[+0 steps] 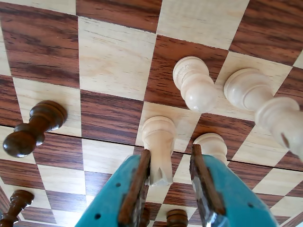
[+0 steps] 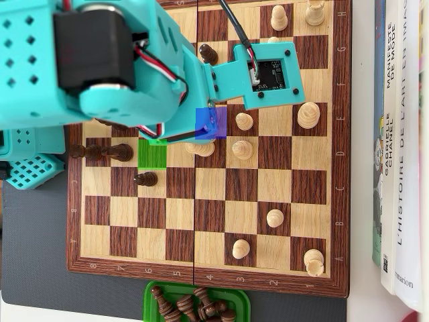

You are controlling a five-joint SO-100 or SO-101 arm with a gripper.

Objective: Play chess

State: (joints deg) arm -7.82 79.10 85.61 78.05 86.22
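- Above the chessboard (image 1: 113, 56), in the wrist view, the teal tool (image 1: 171, 165) is seen spread, its jaws flanking a light pawn (image 1: 158, 142) without clearly pinching it.
- Two more light pieces (image 1: 194, 85) are seen just beyond; a dark pawn (image 1: 33, 127) stands to the left.
- In the overhead view, captured dark pieces are held in a green tray (image 2: 238, 298) below the board.

Overhead view: chessboard (image 2: 338, 168) right border carries file letters, A near the bottom up through H at the top; bottom border shows rank digits, 8 at left; book spines (image 2: 397, 147) at right edge read "L'HISTOIRE DE L'ART" and "GABRIELLE"; rest too small.
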